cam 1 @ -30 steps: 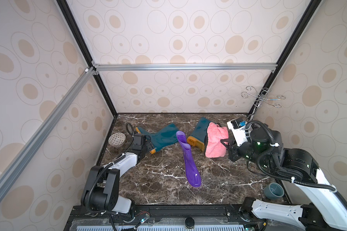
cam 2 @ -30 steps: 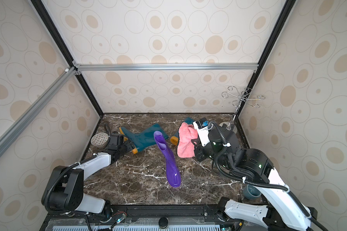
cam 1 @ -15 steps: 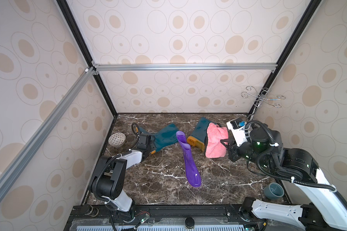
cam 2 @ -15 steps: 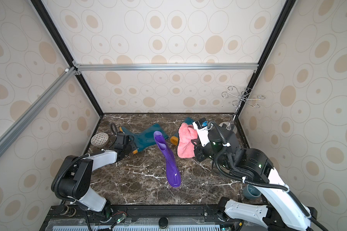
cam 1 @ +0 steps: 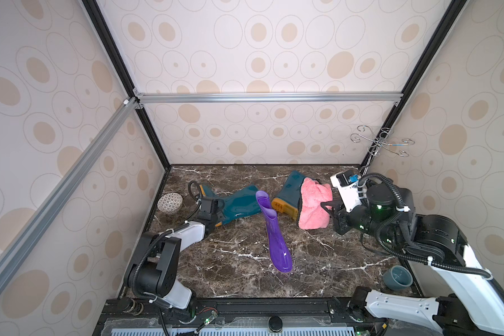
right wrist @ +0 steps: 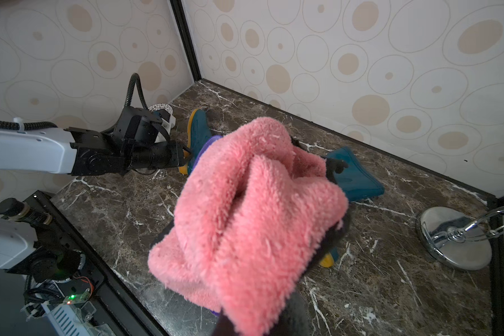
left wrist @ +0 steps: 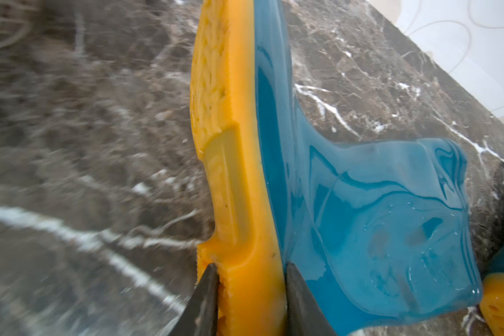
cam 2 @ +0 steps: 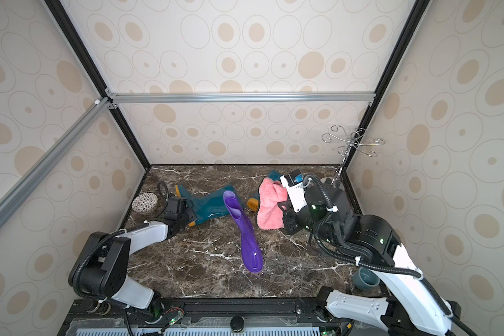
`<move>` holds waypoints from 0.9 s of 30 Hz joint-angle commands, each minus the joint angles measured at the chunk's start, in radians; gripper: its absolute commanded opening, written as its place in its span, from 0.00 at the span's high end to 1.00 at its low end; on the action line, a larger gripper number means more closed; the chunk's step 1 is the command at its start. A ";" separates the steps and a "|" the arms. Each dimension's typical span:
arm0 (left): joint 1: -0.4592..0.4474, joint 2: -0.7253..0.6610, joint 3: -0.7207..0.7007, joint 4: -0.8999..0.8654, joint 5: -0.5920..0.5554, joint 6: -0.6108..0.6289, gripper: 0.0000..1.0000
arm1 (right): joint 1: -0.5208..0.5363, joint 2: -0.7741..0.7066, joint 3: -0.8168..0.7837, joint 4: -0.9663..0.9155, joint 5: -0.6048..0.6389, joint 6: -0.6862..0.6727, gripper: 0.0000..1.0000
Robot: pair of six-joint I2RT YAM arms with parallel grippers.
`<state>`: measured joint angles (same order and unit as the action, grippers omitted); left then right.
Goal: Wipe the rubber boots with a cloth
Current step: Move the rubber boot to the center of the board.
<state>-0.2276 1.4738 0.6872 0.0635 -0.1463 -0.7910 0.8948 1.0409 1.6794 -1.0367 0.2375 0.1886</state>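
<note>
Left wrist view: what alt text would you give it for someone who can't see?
The left pincer grips the orange sole of a teal boot near its heel, one dark finger on each side. The glossy boot lies on its side on a brown marble table.

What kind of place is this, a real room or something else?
Probably a robot test booth, not a real room: wallpapered panels on an aluminium frame, a marble-look tabletop, and two robot arms.
</note>
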 commanded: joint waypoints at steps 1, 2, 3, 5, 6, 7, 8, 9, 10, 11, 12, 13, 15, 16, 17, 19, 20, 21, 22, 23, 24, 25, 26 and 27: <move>-0.004 -0.107 -0.022 -0.050 -0.094 -0.011 1.00 | -0.002 0.051 0.085 -0.021 -0.076 -0.023 1.00; -0.005 -0.131 -0.034 -0.063 -0.095 -0.013 1.00 | -0.001 0.072 0.113 -0.025 -0.092 -0.024 1.00; -0.007 -0.159 -0.058 -0.068 -0.091 -0.017 1.00 | -0.001 0.096 0.148 -0.026 -0.114 -0.023 1.00; -0.013 -0.209 -0.100 -0.081 -0.092 -0.028 1.00 | 0.003 0.149 0.205 -0.020 -0.150 -0.014 1.00; -0.014 -0.241 -0.134 -0.083 -0.095 -0.033 1.00 | 0.008 0.181 0.247 -0.018 -0.177 -0.013 1.00; -0.016 -0.273 -0.157 -0.094 -0.101 -0.039 1.00 | 0.024 0.218 0.293 -0.016 -0.190 -0.015 1.00; -0.016 -0.300 -0.173 -0.106 -0.110 -0.040 1.00 | 0.042 0.246 0.329 -0.017 -0.186 -0.017 1.00; -0.016 -0.333 -0.188 -0.118 -0.117 -0.037 1.00 | 0.073 0.291 0.385 -0.021 -0.176 -0.025 1.00; -0.018 -0.358 -0.198 -0.132 -0.122 -0.034 1.00 | 0.104 0.340 0.454 -0.029 -0.169 -0.038 1.00; -0.019 -0.385 -0.207 -0.147 -0.129 -0.034 1.00 | 0.130 0.382 0.518 -0.038 -0.162 -0.046 1.00; -0.021 -0.410 -0.219 -0.162 -0.130 -0.040 1.00 | 0.156 0.438 0.590 -0.047 -0.155 -0.047 1.00; -0.022 -0.429 -0.230 -0.172 -0.128 -0.042 1.00 | 0.172 0.493 0.668 -0.052 -0.165 -0.042 1.00; -0.024 -0.476 -0.261 -0.196 -0.131 -0.056 1.00 | 0.187 0.585 0.778 -0.052 -0.192 -0.011 1.00; -0.023 -0.496 -0.277 -0.207 -0.136 -0.059 1.00 | 0.191 0.624 0.809 -0.036 -0.208 0.012 1.00; -0.024 -0.520 -0.288 -0.215 -0.143 -0.060 1.00 | 0.197 0.655 0.821 -0.005 -0.220 0.032 1.00; -0.024 -0.570 -0.303 -0.240 -0.162 -0.067 1.00 | 0.208 0.711 0.812 0.063 -0.214 0.071 1.00; -0.024 -0.589 -0.310 -0.247 -0.167 -0.072 1.00 | 0.210 0.736 0.813 0.084 -0.207 0.088 1.00; -0.024 -0.608 -0.317 -0.252 -0.166 -0.077 1.00 | 0.211 0.766 0.820 0.109 -0.210 0.105 1.00; -0.024 -0.620 -0.323 -0.260 -0.161 -0.083 1.00 | 0.214 0.795 0.825 0.129 -0.191 0.123 1.00; -0.024 -0.628 -0.325 -0.269 -0.160 -0.090 1.00 | 0.216 0.815 0.822 0.148 -0.160 0.132 1.00; -0.024 -0.635 -0.330 -0.276 -0.163 -0.093 1.00 | 0.216 0.841 0.818 0.172 -0.140 0.130 1.00; -0.024 -0.643 -0.338 -0.283 -0.165 -0.097 1.00 | 0.217 0.870 0.824 0.183 -0.124 0.135 1.00; -0.024 -0.651 -0.344 -0.292 -0.174 -0.104 1.00 | 0.217 0.896 0.832 0.189 -0.120 0.139 1.00; -0.024 -0.662 -0.353 -0.299 -0.182 -0.111 1.00 | 0.217 0.928 0.842 0.192 -0.129 0.147 1.00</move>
<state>-0.2451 0.8463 0.3363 -0.2314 -0.2577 -0.8677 1.1049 1.9198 2.4878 -0.9047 0.0780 0.2924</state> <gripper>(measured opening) 0.327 0.057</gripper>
